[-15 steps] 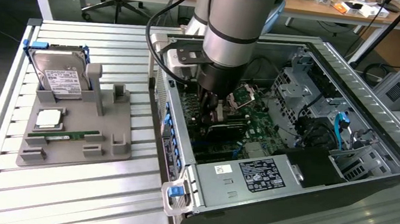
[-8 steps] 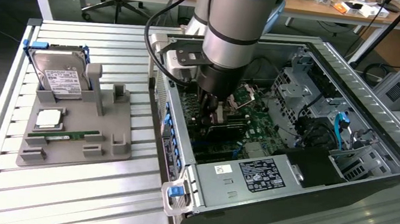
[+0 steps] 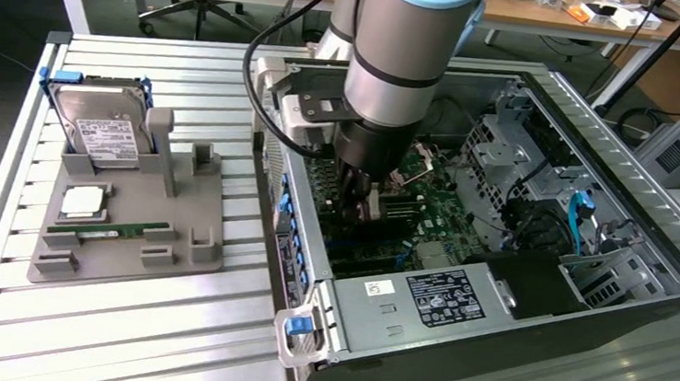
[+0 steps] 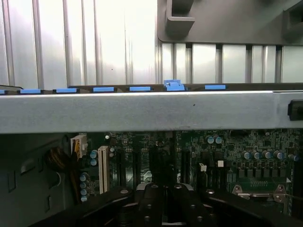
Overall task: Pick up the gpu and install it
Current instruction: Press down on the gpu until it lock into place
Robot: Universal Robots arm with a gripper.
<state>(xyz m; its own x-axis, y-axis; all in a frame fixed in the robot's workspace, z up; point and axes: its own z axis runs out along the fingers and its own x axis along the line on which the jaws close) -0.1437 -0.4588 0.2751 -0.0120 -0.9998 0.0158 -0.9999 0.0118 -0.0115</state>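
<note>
A grey robot arm [image 3: 403, 57] reaches down from twelve o'clock in the exterior view into an open desktop computer case [image 3: 632, 225] lying on its side on a ribbed metal table [image 3: 117, 337]. The gripper [image 3: 360, 213] sits low inside the case, just above the green motherboard [image 3: 436, 219], near the middle of the picture. Its jaws are clenched tight together. A thin dark card, most likely the gpu [image 3: 377, 226], appears to stand on edge at the fingertips against the motherboard's slots, though shadow makes it hard to tell whether the jaws grasp it or merely press on it.

At nine o'clock from the case, well apart from the gripper, a grey parts holder [image 3: 127, 227] rests on the table. It carries a silver hard drive [image 3: 102, 128] with a white label leaning upright at its far end, a square processor [image 3: 83, 202] lying flat, and a narrow green memory stick [image 3: 109, 228] lying flat nearer the viewer. At five o'clock from the gripper, a silver power supply [image 3: 423, 301] with a black label fills the case's near corner.

In the wrist view, the dark gripper [image 4: 163, 201] body looks across the motherboard [image 4: 236, 146] toward the case's pale metal edge [image 4: 151, 111], lined with blue clips [image 4: 173, 85].
</note>
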